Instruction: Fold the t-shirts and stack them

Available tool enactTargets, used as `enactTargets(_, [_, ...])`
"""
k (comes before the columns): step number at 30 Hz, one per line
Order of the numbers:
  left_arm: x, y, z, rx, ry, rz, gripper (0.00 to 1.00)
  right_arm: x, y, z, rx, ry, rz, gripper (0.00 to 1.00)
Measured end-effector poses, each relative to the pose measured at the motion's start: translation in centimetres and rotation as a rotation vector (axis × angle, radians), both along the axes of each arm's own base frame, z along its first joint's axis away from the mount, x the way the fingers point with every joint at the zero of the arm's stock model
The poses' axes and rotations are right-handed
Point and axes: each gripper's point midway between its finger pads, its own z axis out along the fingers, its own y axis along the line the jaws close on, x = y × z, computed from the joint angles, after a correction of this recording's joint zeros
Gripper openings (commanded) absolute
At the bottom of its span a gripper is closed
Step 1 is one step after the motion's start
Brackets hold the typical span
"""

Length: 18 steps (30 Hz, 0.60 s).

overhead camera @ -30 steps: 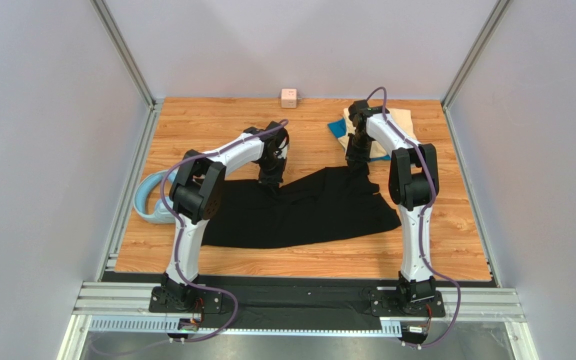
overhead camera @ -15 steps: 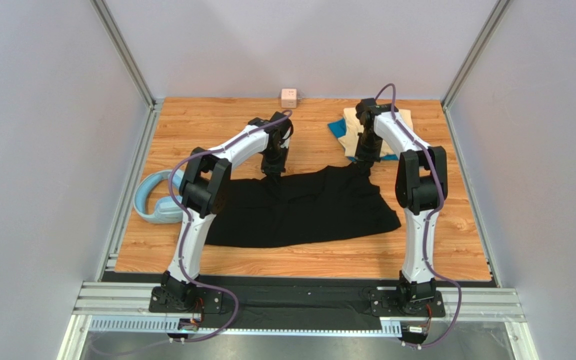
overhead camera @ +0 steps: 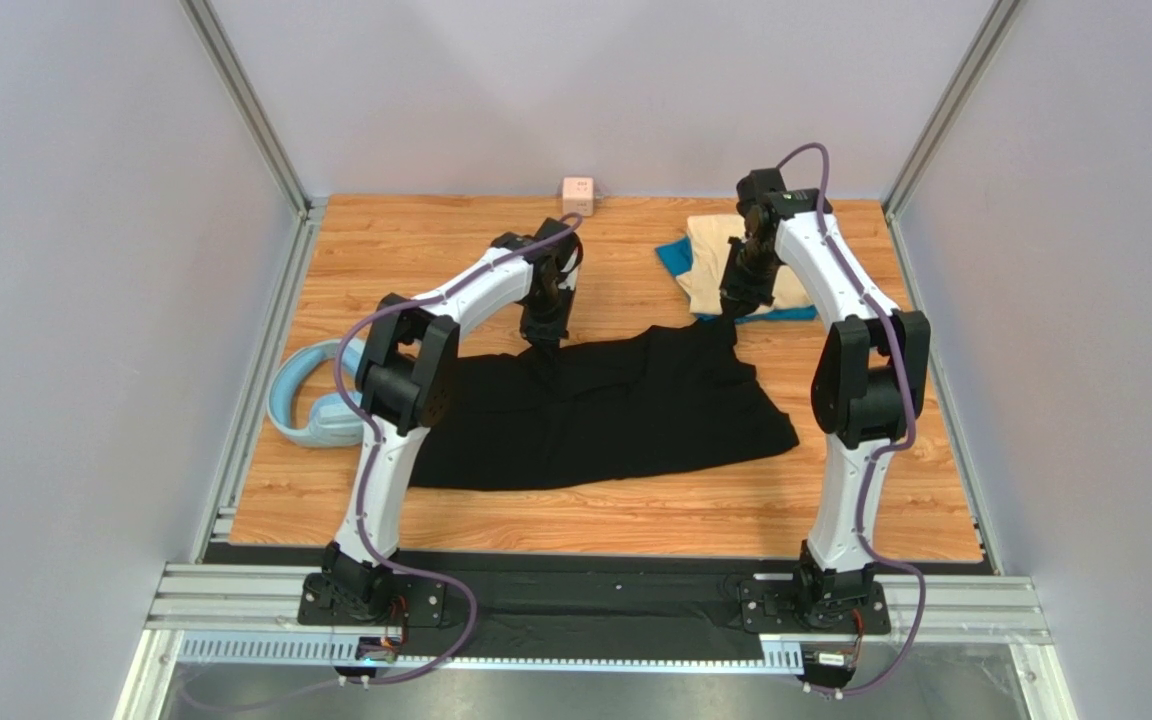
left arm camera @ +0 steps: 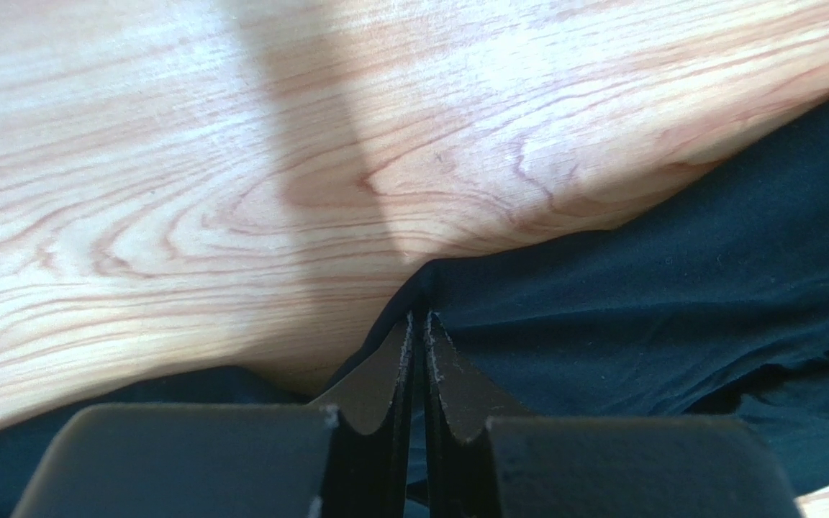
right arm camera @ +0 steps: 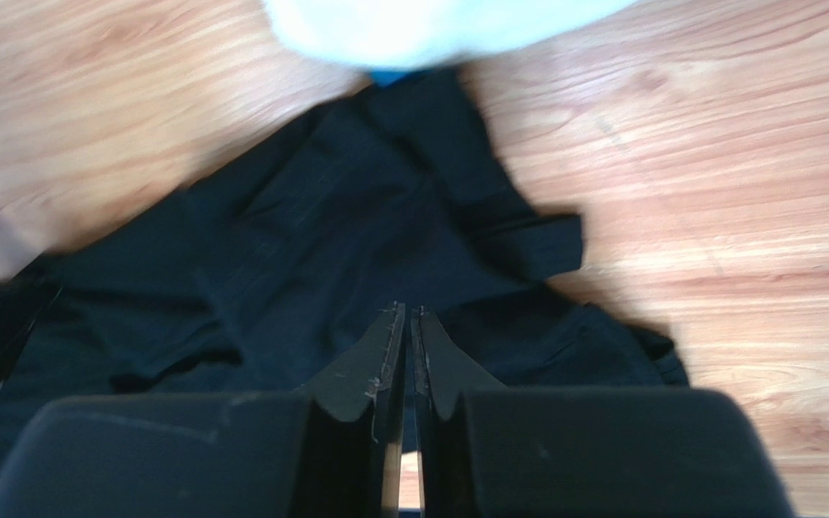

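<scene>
1. The plain black cloth t-shirt [overhead camera: 612, 413] lies spread mid-bench on the wooden bench [overhead camera: 895, 491], its far right corner touching the cream-beige cloth t-shirt [overhead camera: 710, 240], which lies on the bright blue cloth t-shirt [overhead camera: 669, 258].
2. The left gripper [left arm camera: 417, 318] has its jaws pressed almost together, pinching the far edge of the black shirt. The right gripper [right arm camera: 403, 311] hangs above the black cloth with jaws nearly closed, and it seems to hold nothing.
3. To do the step well, I think the far edge should be laid straight and flat before folding.

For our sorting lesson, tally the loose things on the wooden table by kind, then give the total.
t-shirts: 3 (black t-shirt, cream t-shirt, blue t-shirt)
light-blue ring: 1
pink cube: 1
Total: 5
</scene>
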Motion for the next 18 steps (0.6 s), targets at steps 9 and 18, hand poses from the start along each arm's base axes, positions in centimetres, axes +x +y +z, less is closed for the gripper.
enactTargets(9, [-2.4, 1.9, 6.6, -0.041, -0.078, -0.009, 0.10, -7.0, 4.2, -2.6, 0.051, 0.105, 0.125, 0.10])
enactTargets(18, [-14.5, 8.4, 1.5, 0.088, 0.158, -0.007, 0.00, -11.5, 3.8, -7.1, 0.025, 0.261, 0.129, 0.08])
